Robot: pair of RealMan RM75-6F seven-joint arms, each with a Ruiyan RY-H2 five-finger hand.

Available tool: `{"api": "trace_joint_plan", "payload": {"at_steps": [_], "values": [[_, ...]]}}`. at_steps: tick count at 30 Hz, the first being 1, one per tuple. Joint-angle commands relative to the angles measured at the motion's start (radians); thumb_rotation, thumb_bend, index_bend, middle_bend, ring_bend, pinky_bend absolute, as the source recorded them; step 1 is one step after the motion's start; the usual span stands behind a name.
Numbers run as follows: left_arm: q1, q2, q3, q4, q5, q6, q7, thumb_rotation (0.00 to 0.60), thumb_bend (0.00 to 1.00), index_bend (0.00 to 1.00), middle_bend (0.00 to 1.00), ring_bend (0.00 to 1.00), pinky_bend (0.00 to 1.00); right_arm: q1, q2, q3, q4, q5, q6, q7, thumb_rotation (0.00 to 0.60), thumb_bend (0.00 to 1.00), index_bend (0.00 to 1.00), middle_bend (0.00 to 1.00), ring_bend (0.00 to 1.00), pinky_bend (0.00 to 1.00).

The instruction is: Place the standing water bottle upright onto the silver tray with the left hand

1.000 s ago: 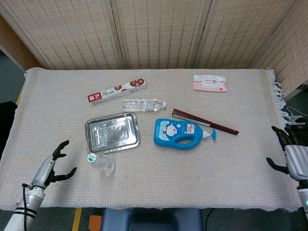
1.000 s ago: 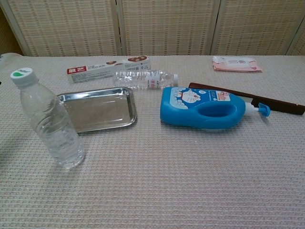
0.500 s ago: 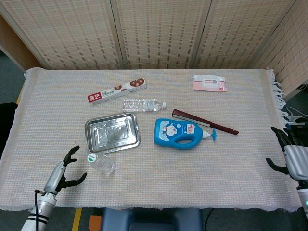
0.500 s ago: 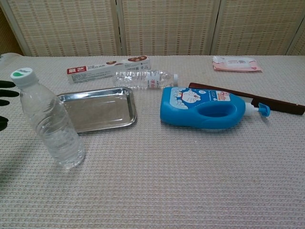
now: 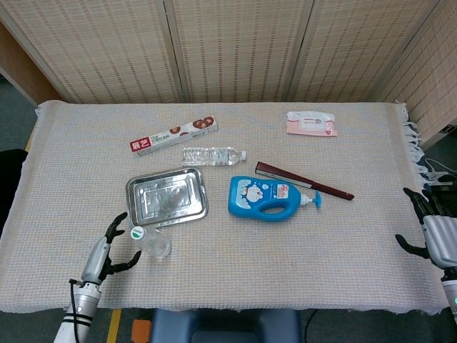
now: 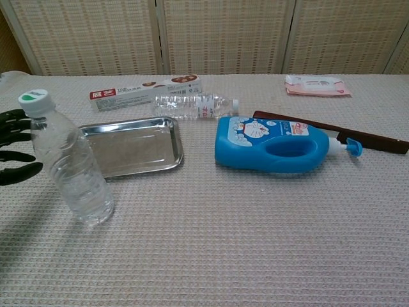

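At the near left corner of the desk [image 5: 235,286], the left hand [image 5: 107,251] hovers with fingers spread, holding nothing, just beside the standing water bottle [image 6: 70,163] at its nine o'clock. To grasp well, wrap the mid-body, keeping it vertical. Farther, at the bottle's one o'clock, lies the silver tray [image 5: 138,207]. Far right, the right hand [image 5: 434,232] rests with fingers apart.
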Motion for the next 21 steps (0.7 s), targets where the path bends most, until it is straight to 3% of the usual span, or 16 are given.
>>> {"api": "trace_joint_plan", "payload": {"at_steps": [1, 15, 21], "values": [[-0.002, -0.009, 0.005, -0.002, -0.004, -0.006, 0.002, 0.6, 0.33, 0.0, 0.0, 0.0, 0.15, 0.001, 0.0, -0.001, 0.0, 0.0, -0.001, -0.001, 0.6, 0.19, 0.04, 0.11, 0.0, 0.18], [-0.019, 0.031, 0.03, -0.066, 0.002, -0.085, -0.06, 0.6, 0.33, 0.0, 0.0, 0.0, 0.14, 0.002, 0.001, -0.002, 0.0, 0.001, -0.005, 0.0, 0.6, 0.19, 0.04, 0.11, 0.0, 0.18], [-0.027, 0.003, 0.018, -0.052, 0.007, -0.087, -0.092, 0.6, 0.33, 0.0, 0.0, 0.0, 0.14, 0.003, 0.001, -0.005, -0.001, -0.002, -0.006, -0.002, 0.6, 0.19, 0.04, 0.11, 0.0, 0.18]]}}
